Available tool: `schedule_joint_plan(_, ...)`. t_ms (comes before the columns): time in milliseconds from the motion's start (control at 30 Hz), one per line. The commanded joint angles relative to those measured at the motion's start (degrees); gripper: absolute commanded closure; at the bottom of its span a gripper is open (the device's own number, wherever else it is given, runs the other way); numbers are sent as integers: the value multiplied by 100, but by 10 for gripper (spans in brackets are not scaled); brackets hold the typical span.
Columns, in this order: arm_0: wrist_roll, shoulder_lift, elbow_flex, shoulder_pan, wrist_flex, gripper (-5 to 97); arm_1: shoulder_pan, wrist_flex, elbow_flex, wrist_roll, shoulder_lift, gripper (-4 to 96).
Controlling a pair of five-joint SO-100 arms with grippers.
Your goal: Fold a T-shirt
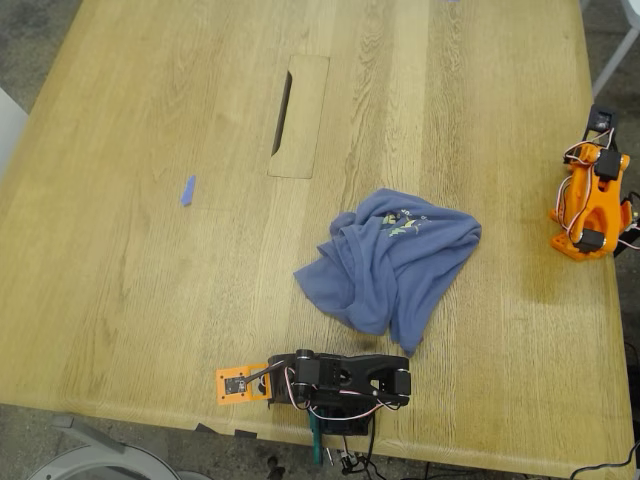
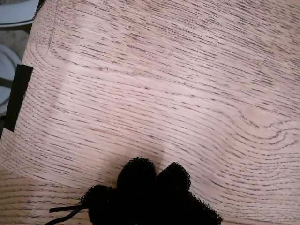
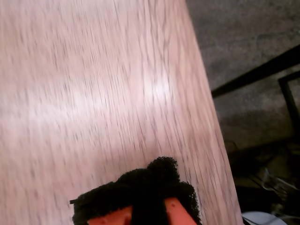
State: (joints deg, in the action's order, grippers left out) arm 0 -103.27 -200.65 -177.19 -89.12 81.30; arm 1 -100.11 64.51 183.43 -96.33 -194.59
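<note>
The T-shirt is a slate-blue heap, crumpled on the wooden table a little toward the exterior view's right of centre, with a small green-and-yellow print on top. Neither wrist view shows it. My first gripper belongs to the black arm, folded at the table's near edge just below the shirt. Its black foam pads are pressed together over bare wood. My second gripper belongs to the orange arm at the exterior view's right edge, well apart from the shirt. It is shut on nothing near the table's edge.
A small blue scrap lies toward the exterior view's left. A rectangular inset panel with a dark slot sits in the tabletop beyond the shirt. Black tape marks the table edge near my first gripper. Floor shows past the edge.
</note>
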Motion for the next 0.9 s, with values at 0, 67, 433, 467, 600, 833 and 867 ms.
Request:
schedule_joint_plan(0,-220,-606,149,-18,53,916,-246,413,387,-387,-44,891)
schedule_joint_plan(67,-220,-606,149,18,53,916,-413,624,387,-422,-44,891)
schedule_joint_plan(433,-211,-606,149,53,53,916,-686,721,387,53,-44,891)
schedule_joint_plan(467,-211,-606,149,53,53,916,-686,721,387,53,-44,891)
schedule_joint_plan(600,-211,-606,149,53,53,916,-677,721,387,132,-44,891)
schedule_joint_plan(833,-211,-606,149,53,53,916,-580,721,387,53,-44,891)
schedule_joint_plan(867,-211,-606,149,53,53,916,-545,721,387,53,-44,891)
